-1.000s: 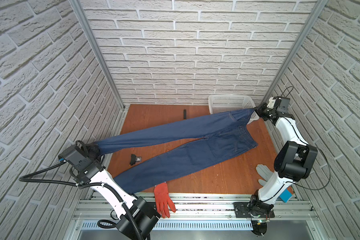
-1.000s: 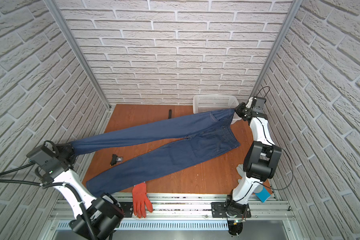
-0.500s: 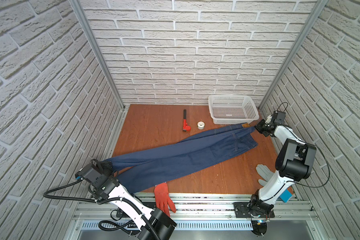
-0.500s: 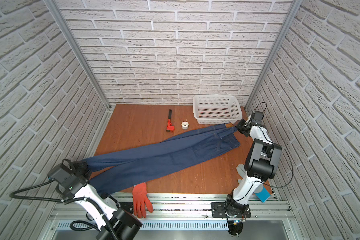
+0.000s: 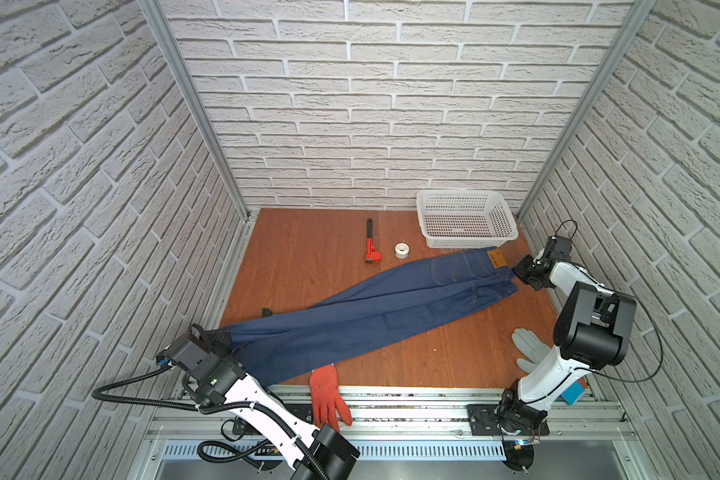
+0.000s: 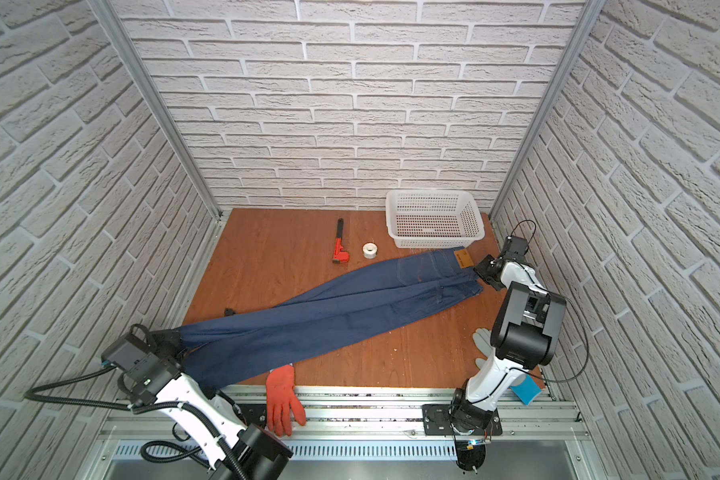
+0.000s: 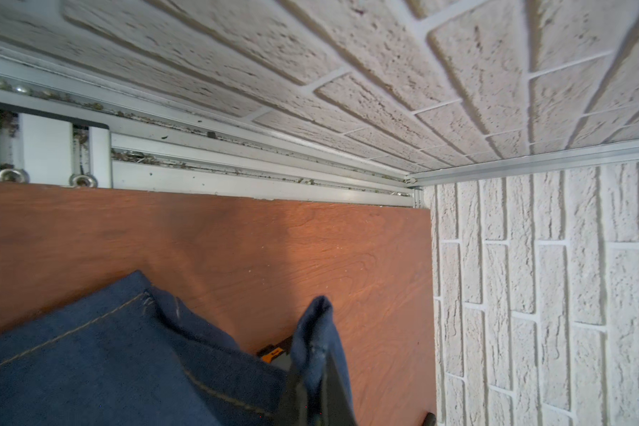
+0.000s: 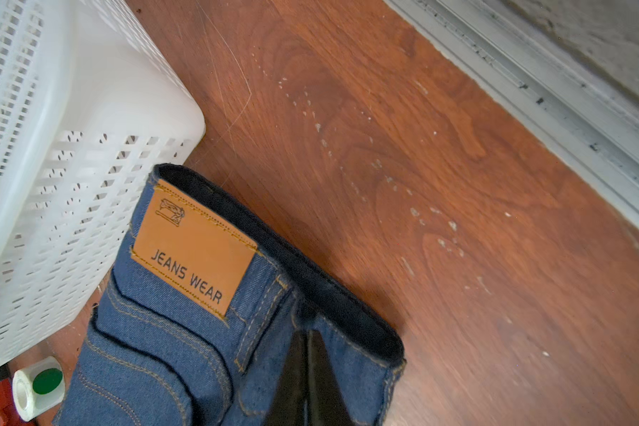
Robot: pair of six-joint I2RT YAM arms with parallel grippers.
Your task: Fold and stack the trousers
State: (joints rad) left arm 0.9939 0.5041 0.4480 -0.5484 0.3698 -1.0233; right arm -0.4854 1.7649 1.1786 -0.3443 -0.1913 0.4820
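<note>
- One wooden bench (image 5: 308, 257) carries everything.
- One pair of trousers (image 5: 371, 316) crosses it in a long diagonal, with the waist by the far-right corner and the hems at the near-left corner. The legs lie lengthwise one over the other, though their edges do not match. I judge the lengthwise fold done and the crosswise folds not yet made.
- White basket (image 5: 470, 242) stands in the far-right corner, its front wall just beside the waist's leather patch. A lifted waist could snag or shove it.
- Left tool (image 7: 316, 391) is clamped tight on one hem at the near-left corner, and the wrist view shows the second hem lying loose beside it. Carried over like this, only one leg would follow and the fold would skew.
- Right tool (image 8: 306, 343) is pinched closed on the waistband near the right edge. It grips a thin pinch of denim at a single spot, so a hard pull between the arms could slip it free.
- Orange-red glove (image 5: 327, 395) drapes over the near edge, touching the lower leg, and moving cloth may drag it.
- Grey glove (image 5: 526, 343) lies near the right edge, apart from the denim.
- Red wrench (image 5: 371, 249) and tape roll (image 5: 401, 250) sit just beyond the upper leg, toward the far edge. A sweeping fold could knock them.
- Small black object (image 5: 266, 311) touches the leg's far side, and I cannot tell what it is.
</note>
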